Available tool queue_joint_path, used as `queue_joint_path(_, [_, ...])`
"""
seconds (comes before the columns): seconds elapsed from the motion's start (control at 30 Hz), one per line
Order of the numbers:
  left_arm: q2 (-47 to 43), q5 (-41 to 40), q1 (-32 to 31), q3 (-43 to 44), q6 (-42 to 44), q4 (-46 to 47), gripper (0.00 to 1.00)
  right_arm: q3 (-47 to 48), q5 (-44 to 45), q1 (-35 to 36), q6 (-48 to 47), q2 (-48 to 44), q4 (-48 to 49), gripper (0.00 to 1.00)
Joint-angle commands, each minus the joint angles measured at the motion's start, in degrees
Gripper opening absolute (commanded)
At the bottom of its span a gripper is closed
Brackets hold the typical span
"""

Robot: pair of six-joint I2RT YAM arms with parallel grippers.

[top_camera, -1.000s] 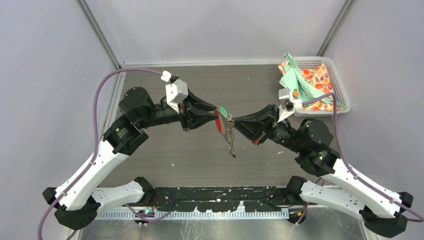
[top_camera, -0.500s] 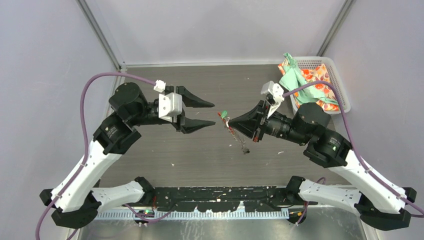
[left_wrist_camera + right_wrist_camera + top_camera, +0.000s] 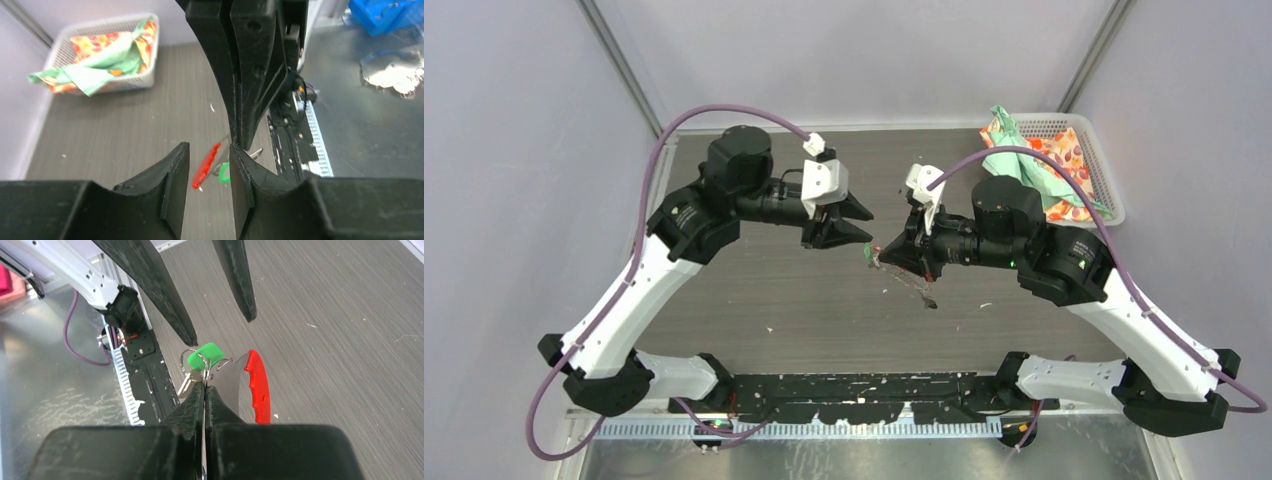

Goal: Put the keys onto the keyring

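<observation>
Right fingers: pinched shut on keyring, presenting it midair.
Left fingers: apart, poised beside green-tagged key, likely for threading.

right fingers clamp keyring, dangling above table | left fingers parted, just beside
</observation>
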Motion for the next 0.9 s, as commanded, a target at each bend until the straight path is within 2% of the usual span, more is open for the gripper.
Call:
queue_joint_path(0.0, [2.8, 2.7, -0.6, 5.7, 3.6, -12.9, 0.36, 4.0, -0.7, 0.3, -3.1, 0.2, -3.2, 0.01])
queue_joint_path(0.17, [4.7, 1.5, -1.0, 6.3, 3.4, -16.4, 0.32, 4.9, -0.2, 0.5, -4.0, 0.5, -4.1, 0.01])
queue_joint_path(0.3, [4.5, 0.4, -1.4, 4.4, 1.3, -14.8, 0.27, 5.2, -0.5, 0.6, -4.4, 0.9, -4.3, 0.01])
queue_joint_path(0.47, [5.1, -0.1, -1.5, 4.0, -1.8, -13.5, 0.26, 5.6, -0.4, 0.7, -5.1, 1.1, -5.1, 0.01])
queue_joint_path(0.63, [4.4, 3.3, -1.5, 4.5, -2.5, -12.4, 0.32, 6.1, 1.1, 0.8, -6.1, 1.2, -6.7, 0.01])
queue_joint_path(0.8, [4.5, 10.8, -1.4, 4.4, -3.5, -14.3, 0.37, 6.5, 2.4, 1.0, -7.1, 1.1, -7.3, 0.01])
queue_joint_path(0.87, [4.6, 9.6, -1.4, 3.2, -5.0, -12.7, 0.40, 6.7, 2.4, 1.2, -7.3, 1.2, -7.3, 0.01])
